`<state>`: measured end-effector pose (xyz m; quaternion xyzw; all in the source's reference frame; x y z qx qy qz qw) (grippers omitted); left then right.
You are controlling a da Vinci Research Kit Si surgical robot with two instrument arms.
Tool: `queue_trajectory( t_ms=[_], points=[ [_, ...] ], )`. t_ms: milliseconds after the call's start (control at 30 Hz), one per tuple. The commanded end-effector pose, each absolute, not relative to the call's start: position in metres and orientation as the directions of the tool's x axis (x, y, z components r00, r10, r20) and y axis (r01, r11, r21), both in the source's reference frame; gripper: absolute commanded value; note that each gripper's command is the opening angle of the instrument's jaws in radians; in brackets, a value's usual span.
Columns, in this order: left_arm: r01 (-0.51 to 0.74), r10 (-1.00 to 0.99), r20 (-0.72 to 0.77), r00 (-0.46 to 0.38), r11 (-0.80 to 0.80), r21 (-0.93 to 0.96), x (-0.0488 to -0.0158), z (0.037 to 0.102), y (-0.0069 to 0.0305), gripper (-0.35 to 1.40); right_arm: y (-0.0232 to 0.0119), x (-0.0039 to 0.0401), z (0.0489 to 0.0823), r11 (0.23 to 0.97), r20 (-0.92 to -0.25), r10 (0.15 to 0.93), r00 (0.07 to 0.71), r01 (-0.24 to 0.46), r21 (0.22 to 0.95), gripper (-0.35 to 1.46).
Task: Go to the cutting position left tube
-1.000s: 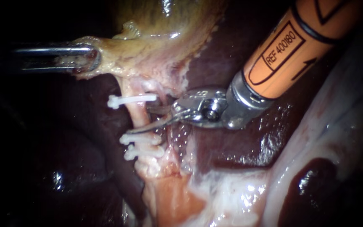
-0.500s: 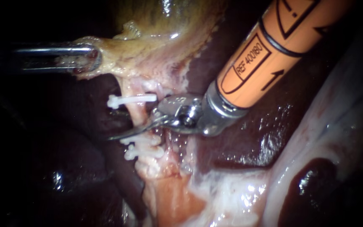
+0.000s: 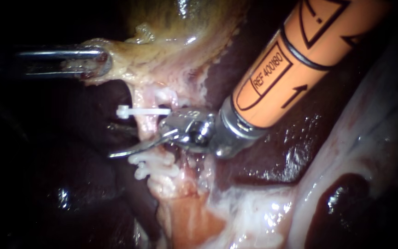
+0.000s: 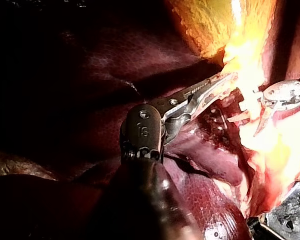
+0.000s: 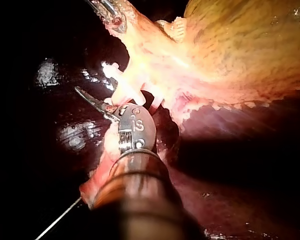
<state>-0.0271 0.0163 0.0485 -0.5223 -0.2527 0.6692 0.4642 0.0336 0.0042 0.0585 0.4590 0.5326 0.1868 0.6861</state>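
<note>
Endoscope view: the left tube (image 3: pixel 147 128) ran upright below the gallbladder (image 3: pixel 185 20). Your right instrument (image 3: pixel 120 140) straddled it, blades spread, between clips (image 3: pixel 143 111). Your left instrument (image 3: pixel 98 62) pinched gallbladder tissue.

Endoscope close, wrists oblique (tube (image 3: pixel 144 123) shared)

Instruments: two, the left instrument (image 3: pixel 95 64) at the upper left of the frame and the right instrument (image 3: pixel 137 140) entering from the upper right.
Clips: one upper clip (image 3: pixel 143 111) at centre; below it the lower clips (image 3: pixel 155 165), two or perhaps three, bunched too closely to separate.
Tubes: one pale tube (image 3: pixel 146 125) bearing the clips.
Organs: one gallbladder (image 3: pixel 180 27) at top centre, one liver (image 3: pixel 272 157).
</note>
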Motion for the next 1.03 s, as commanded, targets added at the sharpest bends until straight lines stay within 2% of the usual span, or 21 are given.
queue_trajectory(
  t_ms=[33,200,433,1033],
  points=[
    [-0.356,0.885,-0.464,-0.023,-0.441,-0.824,-0.027,0.0485,0.0164,-0.35,0.0041,0.0337,0.058,0.508,-0.563,0.743,0.362,0.243,0.826,1.43],
    [-0.356,0.885,-0.464,-0.024,-0.441,-0.824,-0.027,0.0485,0.0164,-0.35,0.0035,0.0339,0.0556,0.49,-0.569,0.745,0.346,0.293,0.821,1.43],
    [-0.359,0.885,-0.465,-0.023,-0.441,-0.823,-0.0269,0.0486,0.0164,-0.35,0.004,0.0337,0.0533,0.464,-0.556,0.766,0.322,0.321,0.825,1.43],
    [-0.359,0.885,-0.465,-0.022,-0.441,-0.823,-0.0269,0.0486,0.0164,-0.35,0.0047,0.0333,0.0528,0.462,-0.553,0.771,0.317,0.319,0.828,1.43]
  ],
)
